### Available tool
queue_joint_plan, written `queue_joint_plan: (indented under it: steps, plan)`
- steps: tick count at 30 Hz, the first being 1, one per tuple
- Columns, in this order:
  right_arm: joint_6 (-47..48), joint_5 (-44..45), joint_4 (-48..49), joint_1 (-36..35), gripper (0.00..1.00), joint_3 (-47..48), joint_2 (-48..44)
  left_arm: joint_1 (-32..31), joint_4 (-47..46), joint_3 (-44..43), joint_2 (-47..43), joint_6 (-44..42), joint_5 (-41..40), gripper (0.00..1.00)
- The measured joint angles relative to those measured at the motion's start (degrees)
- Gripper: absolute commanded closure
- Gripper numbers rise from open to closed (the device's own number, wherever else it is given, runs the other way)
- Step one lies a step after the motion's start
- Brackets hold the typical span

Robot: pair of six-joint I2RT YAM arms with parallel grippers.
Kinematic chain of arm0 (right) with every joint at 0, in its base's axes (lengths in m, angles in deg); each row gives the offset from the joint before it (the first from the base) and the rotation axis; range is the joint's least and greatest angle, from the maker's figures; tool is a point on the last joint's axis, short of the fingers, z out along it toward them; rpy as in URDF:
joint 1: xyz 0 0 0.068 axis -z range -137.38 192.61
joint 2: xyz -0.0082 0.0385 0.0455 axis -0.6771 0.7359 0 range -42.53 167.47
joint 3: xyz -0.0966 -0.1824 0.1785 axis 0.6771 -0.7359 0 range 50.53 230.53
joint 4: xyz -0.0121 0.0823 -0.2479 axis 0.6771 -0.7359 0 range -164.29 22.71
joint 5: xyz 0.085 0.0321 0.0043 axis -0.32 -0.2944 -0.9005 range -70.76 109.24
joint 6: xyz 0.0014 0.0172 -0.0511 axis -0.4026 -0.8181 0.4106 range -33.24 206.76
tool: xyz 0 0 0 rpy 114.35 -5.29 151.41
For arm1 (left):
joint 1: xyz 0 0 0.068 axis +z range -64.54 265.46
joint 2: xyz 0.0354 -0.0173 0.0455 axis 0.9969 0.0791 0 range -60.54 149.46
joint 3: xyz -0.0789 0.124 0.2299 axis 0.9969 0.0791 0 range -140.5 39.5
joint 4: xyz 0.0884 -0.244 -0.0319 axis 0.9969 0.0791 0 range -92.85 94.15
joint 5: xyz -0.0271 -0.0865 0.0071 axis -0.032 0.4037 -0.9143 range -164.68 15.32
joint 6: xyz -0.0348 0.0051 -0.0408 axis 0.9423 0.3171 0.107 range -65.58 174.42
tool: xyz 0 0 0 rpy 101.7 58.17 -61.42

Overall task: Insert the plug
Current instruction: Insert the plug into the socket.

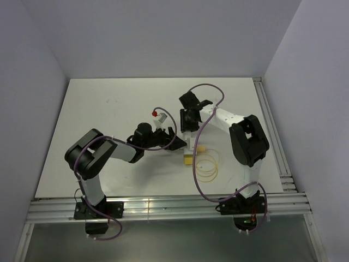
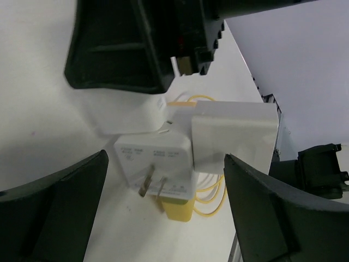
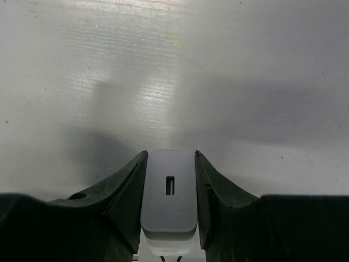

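The insertion is judged not yet done. On the desk (image 1: 109,109), just in front of the arms, the plug (image 2: 155,164) is seen as a white body lying flat. Its two flat prongs (image 2: 146,184) are turned up, bare, and seated in nothing. A yellow piece (image 2: 179,210) is seen touching its near end, and a yellow cable (image 1: 208,165) is coiled beside it. Whether that piece is pushed into the plug or only lies against it cannot be told.

The left pincer (image 1: 172,138) is spread wide apart and nothing is held in it. Its fingers are placed on either side of the plug without touching it. The right pincer (image 3: 169,164) is clamped on a pale block (image 3: 169,194), whose end face shows a narrow slot (image 3: 170,185) with nothing in it. In the left wrist view this block appears just beyond the plug, but how the two are joined, if at all, cannot be made out. A larger white box (image 2: 234,136) is seen close beside the plug, and no socket face can be seen on it.

What is left is judged to be the mating itself. The parts are gathered and one is gripped, but no prong or connector is shown seated.

Two short blocks of small grey print are carried on the plug face above the prongs, and faint print is seen on the pale block below the slot. Neither is sharp enough to be read, and no brand can be made out.
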Motion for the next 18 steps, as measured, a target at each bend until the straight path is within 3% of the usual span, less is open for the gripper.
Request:
queue_joint_plan:
  steps: [10, 18]
  plan:
    - [1.03, -0.96, -0.13, 0.68, 1.00, -0.07, 0.00, -0.74, -6.71, -1.66, 8.66, 2.03, 2.47, 0.15]
    - [1.22, -1.29, -0.13, 0.92, 1.00, -0.09, 0.00, -0.79, -11.50, -1.86, 10.05, 4.07, 4.76, 0.21]
